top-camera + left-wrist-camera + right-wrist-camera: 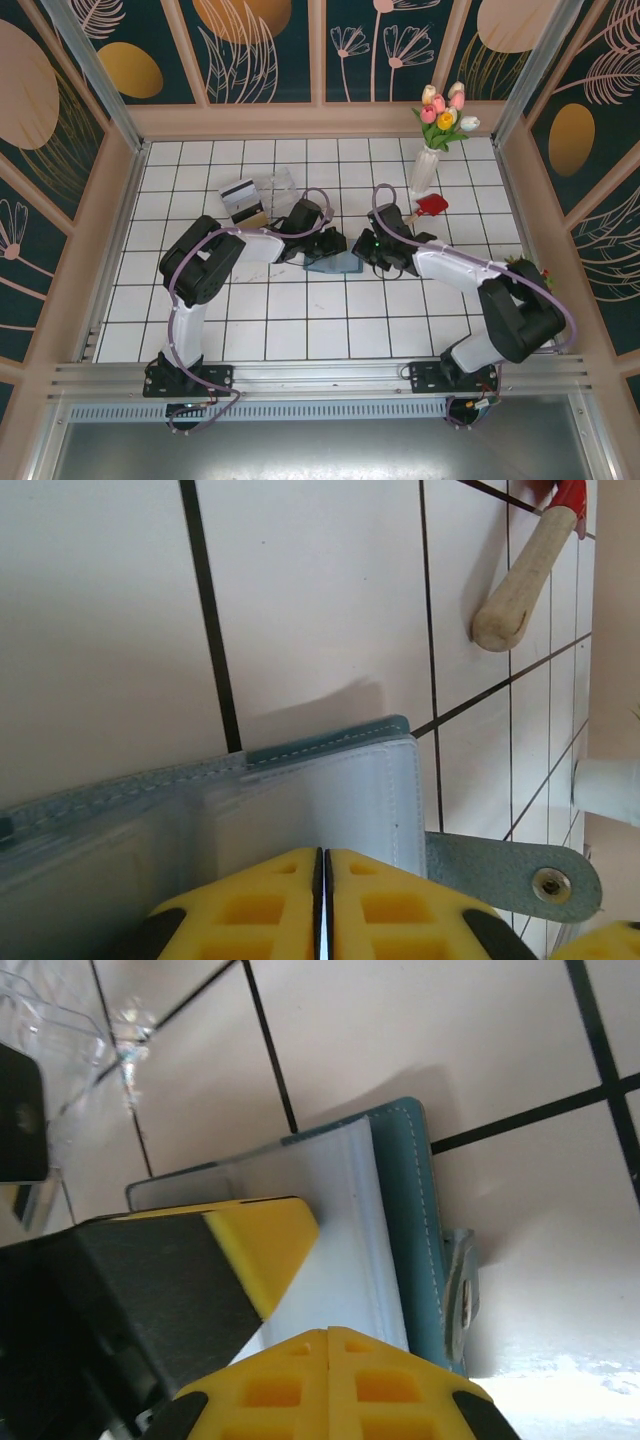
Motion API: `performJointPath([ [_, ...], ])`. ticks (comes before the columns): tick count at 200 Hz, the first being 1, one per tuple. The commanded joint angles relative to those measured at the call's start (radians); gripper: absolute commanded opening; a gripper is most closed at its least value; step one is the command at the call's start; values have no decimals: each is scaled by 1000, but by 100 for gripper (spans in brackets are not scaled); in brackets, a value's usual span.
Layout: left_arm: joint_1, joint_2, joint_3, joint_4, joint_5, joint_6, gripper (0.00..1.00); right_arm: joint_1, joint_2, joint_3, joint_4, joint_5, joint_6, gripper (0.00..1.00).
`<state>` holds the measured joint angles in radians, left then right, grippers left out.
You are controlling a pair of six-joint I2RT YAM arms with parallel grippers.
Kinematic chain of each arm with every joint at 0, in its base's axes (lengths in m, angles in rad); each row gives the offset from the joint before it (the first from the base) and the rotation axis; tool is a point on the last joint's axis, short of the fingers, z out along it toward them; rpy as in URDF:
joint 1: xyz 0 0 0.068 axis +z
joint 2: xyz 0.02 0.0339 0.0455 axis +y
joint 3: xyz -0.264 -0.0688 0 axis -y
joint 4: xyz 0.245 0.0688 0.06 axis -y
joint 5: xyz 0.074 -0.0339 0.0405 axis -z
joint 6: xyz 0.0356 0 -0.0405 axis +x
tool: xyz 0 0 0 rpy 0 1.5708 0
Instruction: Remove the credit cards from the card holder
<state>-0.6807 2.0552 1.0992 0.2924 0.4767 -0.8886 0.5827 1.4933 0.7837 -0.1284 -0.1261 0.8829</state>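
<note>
One white vase [424, 170] is my landmark. One clear box [278, 186] sits well left of it. One teal card holder [338, 265] lies flat, left of the vase and nearer me, its long axis running across between my arms. Two credit cards [240, 198] rest farther left of the vase. My left gripper [322, 900], slightly open, and right gripper [328, 1370], pressed closed, are both at the holder's clear pockets. I cannot tell whether either pinches a sleeve.

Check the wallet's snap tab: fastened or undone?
Undone. In the left wrist view the tab sticks out free past the wallet's edge, its metal stud bare and clipped to nothing.
</note>
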Motion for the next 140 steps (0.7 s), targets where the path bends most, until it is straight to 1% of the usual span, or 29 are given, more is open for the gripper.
performJointPath([
  [1, -5, 8, 31, -94, -11, 36, 9, 5, 39, -21, 56, -37, 22, 0],
  [28, -3, -32, 95, -168, -30, 78, 8, 6, 73, -28, 61, -46, 26, 0],
  [41, -3, -51, 124, -206, -41, 95, 12, 6, 86, -25, 54, -44, 22, 0],
  [75, 9, -123, 138, -267, -85, 104, 28, 7, 108, -14, 45, -41, 12, 0],
  [120, 50, -260, 32, -345, -211, 94, 50, 13, 113, 20, 28, -36, -8, 3],
  [140, 65, -293, -12, -390, -239, 100, 55, 14, 120, 30, 23, -35, -12, 3],
])
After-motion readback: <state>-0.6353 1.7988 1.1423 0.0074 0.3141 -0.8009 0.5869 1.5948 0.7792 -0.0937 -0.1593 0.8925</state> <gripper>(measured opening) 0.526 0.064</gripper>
